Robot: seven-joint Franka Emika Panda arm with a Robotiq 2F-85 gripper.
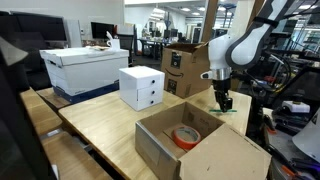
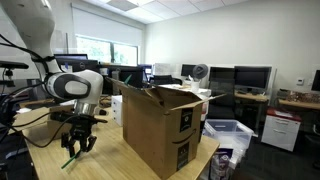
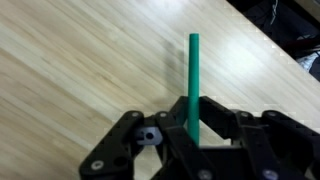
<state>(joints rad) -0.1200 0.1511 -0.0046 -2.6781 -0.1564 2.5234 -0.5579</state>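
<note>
My gripper is shut on a thin green stick that points out ahead of the jaws over the light wooden table. In an exterior view the gripper hangs just above the table beside an open cardboard box holding an orange tape roll. In an exterior view the gripper holds the green stick, whose tip is close to the table top.
A small white drawer box and a large white lidded box stand on the table. A brown cardboard box stands at the far edge; it also shows in an exterior view. Desks and monitors lie behind.
</note>
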